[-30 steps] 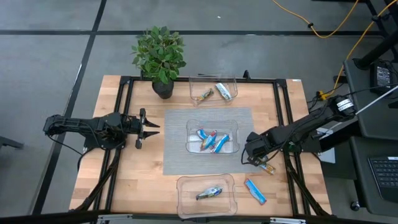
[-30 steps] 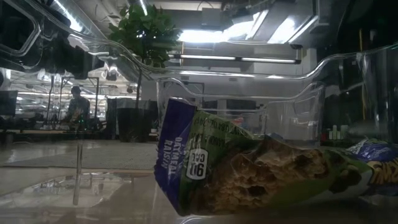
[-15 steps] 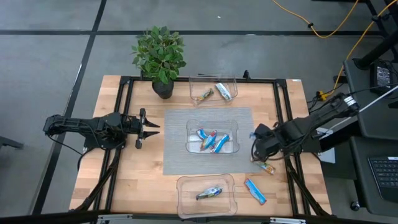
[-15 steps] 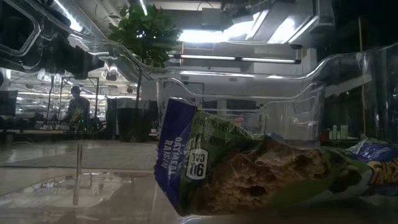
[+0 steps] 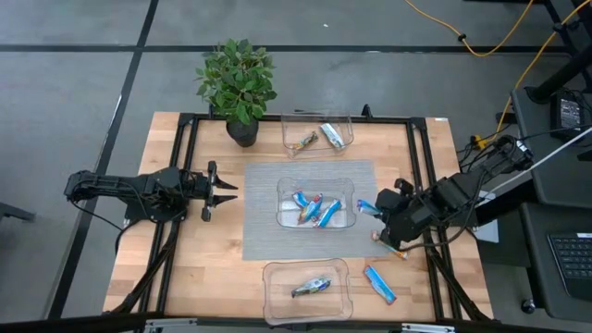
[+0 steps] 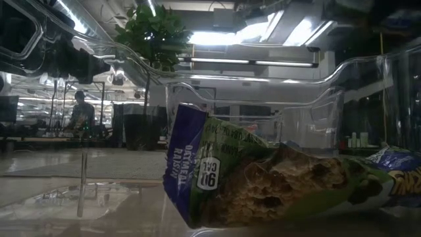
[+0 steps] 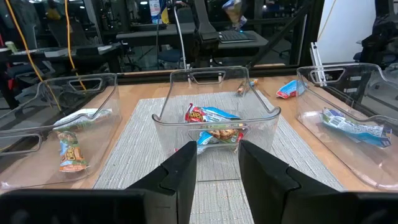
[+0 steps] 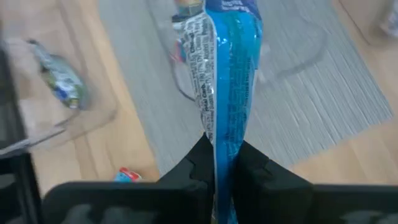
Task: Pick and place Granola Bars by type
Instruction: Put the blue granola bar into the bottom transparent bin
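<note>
Right claw [image 5: 374, 209] clenched on a blue granola bar [image 8: 229, 81], held above the tabletop [image 5: 213, 268] just beside the right wall of the middle bin [image 5: 315, 182]. Several bars inside that bin; 2 bars [image 5: 379, 284] loose on the wood near the front bin [image 5: 305, 268]. Left claw [image 5: 225, 190] parked at left, fingers [image 7: 180, 171] parted, grasping nothing

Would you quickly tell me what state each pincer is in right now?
Left pincer: open, holding nothing, parked over the table's left side.
Right pincer: shut on a blue granola bar, lifted beside the middle bin.
</note>
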Robot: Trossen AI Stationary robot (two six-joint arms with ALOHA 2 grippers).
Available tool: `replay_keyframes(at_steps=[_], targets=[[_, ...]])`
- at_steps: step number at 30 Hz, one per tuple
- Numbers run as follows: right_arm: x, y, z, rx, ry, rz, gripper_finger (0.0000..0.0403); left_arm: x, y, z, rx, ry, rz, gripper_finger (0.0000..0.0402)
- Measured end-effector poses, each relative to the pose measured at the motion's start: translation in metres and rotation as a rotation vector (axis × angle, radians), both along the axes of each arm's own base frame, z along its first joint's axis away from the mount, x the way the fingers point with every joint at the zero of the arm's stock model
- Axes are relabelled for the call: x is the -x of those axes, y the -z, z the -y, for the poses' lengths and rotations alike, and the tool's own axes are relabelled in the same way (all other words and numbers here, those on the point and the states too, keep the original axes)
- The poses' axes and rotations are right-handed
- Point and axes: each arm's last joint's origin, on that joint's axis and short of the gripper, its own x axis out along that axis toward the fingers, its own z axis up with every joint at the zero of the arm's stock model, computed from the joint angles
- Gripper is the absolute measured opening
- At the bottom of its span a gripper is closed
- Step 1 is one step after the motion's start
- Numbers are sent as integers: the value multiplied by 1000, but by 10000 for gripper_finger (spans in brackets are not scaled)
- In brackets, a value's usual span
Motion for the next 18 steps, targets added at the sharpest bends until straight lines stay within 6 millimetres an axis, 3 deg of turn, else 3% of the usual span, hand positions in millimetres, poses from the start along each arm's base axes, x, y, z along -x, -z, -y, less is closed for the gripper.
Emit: replay_keyframes(at_steps=[12, 18], targets=[[-12, -17, -31, -8, -364, 265, 38, 0, 0, 0, 0, 1, 0, 113], [-15, -23, -39, -102, -500, 306, 25, 0, 0, 0, 0, 0, 0, 113]])
